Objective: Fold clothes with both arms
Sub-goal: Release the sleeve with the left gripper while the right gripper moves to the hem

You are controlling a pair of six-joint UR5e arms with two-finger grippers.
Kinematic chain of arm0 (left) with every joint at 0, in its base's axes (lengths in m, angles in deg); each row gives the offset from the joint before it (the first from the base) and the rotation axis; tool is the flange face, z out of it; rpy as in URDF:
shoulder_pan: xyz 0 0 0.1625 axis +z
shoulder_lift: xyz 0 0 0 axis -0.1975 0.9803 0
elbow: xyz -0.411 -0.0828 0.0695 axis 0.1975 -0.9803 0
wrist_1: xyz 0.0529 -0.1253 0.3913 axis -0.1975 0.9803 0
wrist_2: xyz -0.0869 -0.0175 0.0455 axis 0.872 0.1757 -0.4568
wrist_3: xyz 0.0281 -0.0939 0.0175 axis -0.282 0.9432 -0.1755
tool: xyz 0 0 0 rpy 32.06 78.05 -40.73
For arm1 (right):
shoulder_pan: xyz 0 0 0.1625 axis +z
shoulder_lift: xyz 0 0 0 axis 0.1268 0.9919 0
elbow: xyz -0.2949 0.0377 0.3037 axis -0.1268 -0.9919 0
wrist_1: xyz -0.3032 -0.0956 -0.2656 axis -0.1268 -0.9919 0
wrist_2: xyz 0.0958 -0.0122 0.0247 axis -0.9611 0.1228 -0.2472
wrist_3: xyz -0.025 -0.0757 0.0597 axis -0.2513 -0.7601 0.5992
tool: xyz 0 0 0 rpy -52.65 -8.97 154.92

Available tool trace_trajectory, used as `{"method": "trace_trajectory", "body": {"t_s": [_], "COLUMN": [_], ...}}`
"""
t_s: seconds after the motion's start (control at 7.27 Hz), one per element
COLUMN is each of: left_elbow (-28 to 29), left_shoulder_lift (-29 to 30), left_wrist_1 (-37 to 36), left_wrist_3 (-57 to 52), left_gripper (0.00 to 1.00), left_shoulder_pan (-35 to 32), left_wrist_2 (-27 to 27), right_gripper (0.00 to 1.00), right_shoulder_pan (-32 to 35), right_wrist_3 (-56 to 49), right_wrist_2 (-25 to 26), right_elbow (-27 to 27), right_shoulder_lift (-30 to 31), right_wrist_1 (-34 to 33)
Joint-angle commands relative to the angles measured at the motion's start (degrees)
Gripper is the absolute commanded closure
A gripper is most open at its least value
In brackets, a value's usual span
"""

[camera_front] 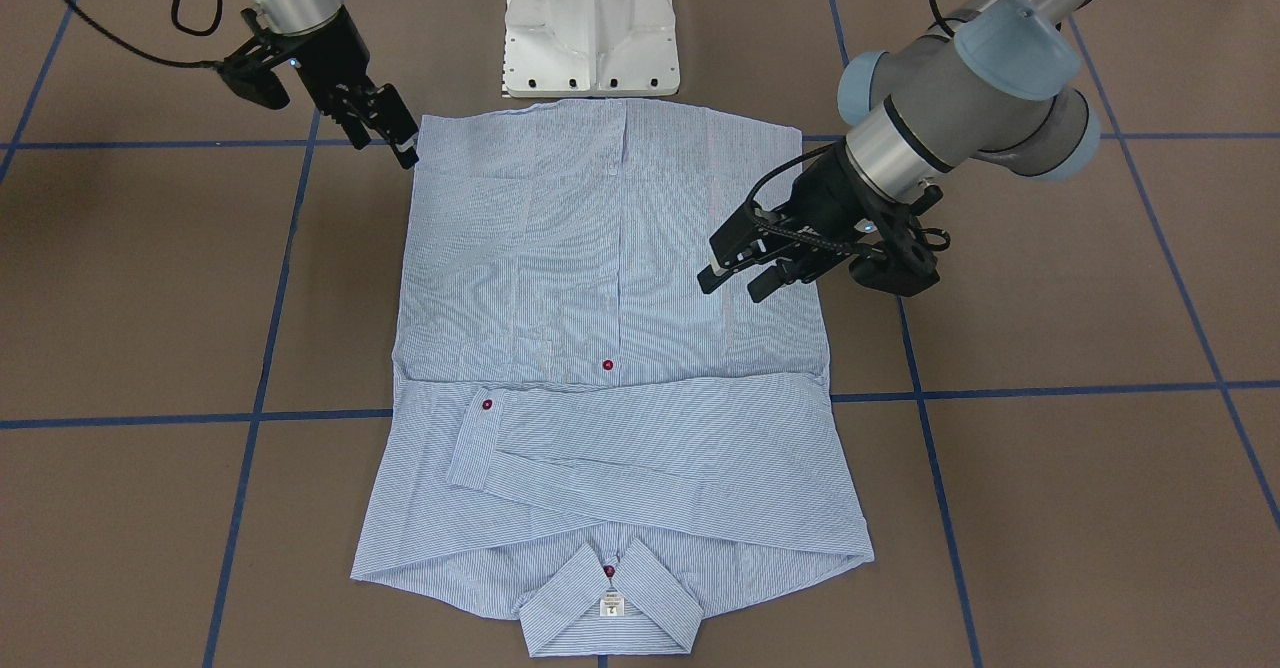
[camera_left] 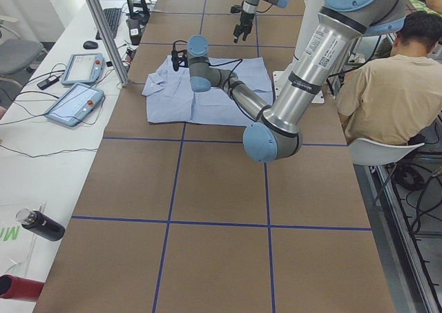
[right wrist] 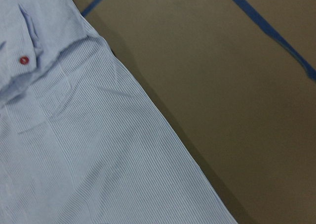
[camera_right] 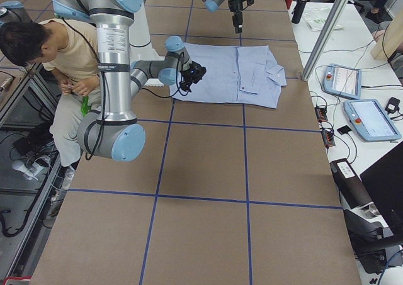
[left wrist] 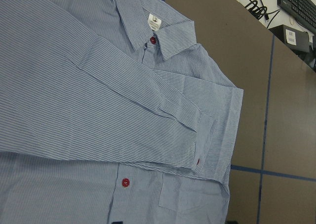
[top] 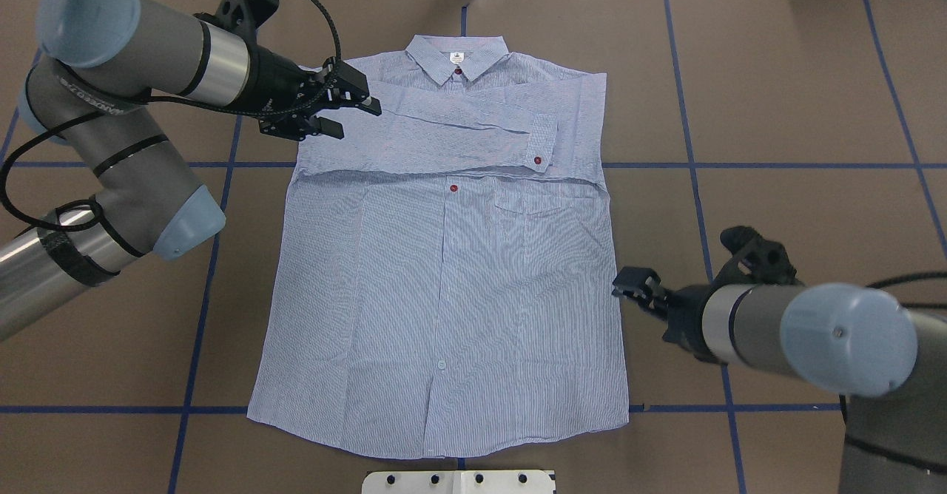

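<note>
— Brown counter (top: 777, 146), crossed by blue tape lines, fills the overhead view. Where is the shirt (top: 444, 294) laid?

— It is spread flat in the middle of the frame, front up and buttoned. The collar (top: 457, 56) is at the top, and the hem (top: 444, 442) is at the bottom, just above the white base (top: 459, 481). Both sleeves (top: 473, 128) are folded across the chest, so the long axis runs from top to bottom of the frame.

— How are the grippers placed against it?

— The left gripper (top: 357, 120) is held at the upper left, over the shirt's edge where the sleeves are folded in. Its jaws are seen apart, with nothing between them. The right gripper (top: 625, 285) is at the lower right, just beside the shirt's right edge and about level with the middle of the body. Its jaws are apart.

— Which way is the cloth from each?

— From the left gripper it is below and toward the frame's centre. From the right gripper it is toward the left of the frame. Each long edge is nearer one arm, and the edges are parallel to the long axis. A fold of the sides inward is therefore judged likely to be served by both arms at once. No cloth is gripped yet.
</note>
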Motion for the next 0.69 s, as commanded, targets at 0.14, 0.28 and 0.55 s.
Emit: {"method": "trace_trajectory", "body": {"t_s": [0.14,0.28,0.55], "left_elbow": [-0.4,-0.5,-0.9], "left_shoulder_lift": [-1.5,-1.8,-1.8], "left_wrist_1": [0.1,0.1,0.1], "left_wrist_3": [-1.0,-1.0,-1.0], "left_gripper": [0.25,0.25,0.24], "left_shoulder_pan": [-0.5,-0.5,-0.4], "left_wrist_2": [0.5,0.5,0.5], "right_gripper": [0.04,0.04,0.06], "right_shoulder_pan": [-17.7,-18.6,-18.9], "right_wrist_3": [13.8,14.2,14.9], "right_wrist_2": [17.3,18.2,19.2], "right_elbow": [0.9,-2.1,-4.1], "right_shoulder_lift": [0.7,0.3,-0.6], "right_wrist_1": [-6.2,-6.2,-6.2]}}
